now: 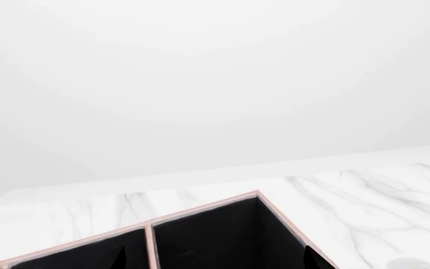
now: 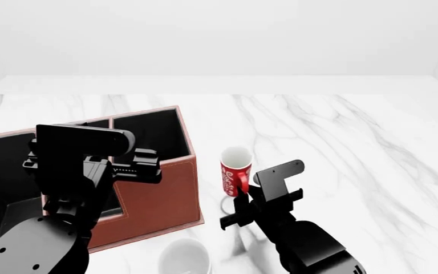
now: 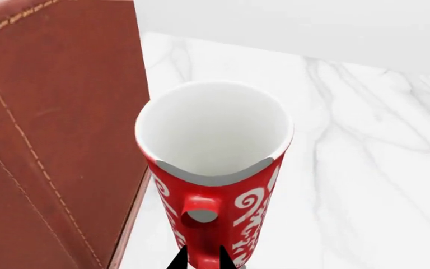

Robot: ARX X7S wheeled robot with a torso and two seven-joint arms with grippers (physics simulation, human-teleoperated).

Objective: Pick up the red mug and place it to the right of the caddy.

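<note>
White footed mug sitting nearest, just in front of the caddy on the marble table. Red mug standing upright just to the right of the caddy, apart from its wall, handle facing the right gripper. Right fingertips flanking the handle, apparently pinching it, though contact partly cropped. Left gripper hovering over the caddy's compartments; cannot tell whether parted or closed.

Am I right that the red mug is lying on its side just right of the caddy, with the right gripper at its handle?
Not quite: the red mug stands upright, as the head view shows. It is just right of the caddy, with the right gripper at its handle.
</note>
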